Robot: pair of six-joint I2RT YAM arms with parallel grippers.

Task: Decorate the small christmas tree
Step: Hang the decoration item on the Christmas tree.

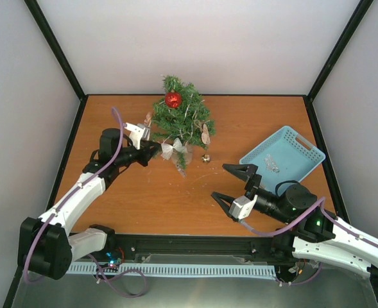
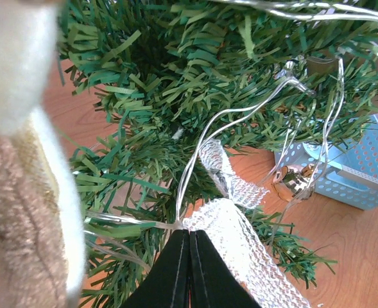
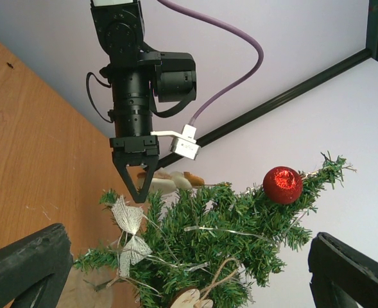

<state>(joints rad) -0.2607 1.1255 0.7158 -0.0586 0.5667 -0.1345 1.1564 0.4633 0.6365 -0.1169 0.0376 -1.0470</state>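
While the small bushy green christmas tree was stood upright at the far middle of the brown wooden table, the nearer left gripper was clenched just to its left, against a silver mesh bow. The right gripper was spread wide, well apart. Whether anything was pinched could not be told.

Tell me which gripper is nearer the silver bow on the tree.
Left. The left gripper is shut on the silver bow against the tree; the right gripper hangs open, well apart.
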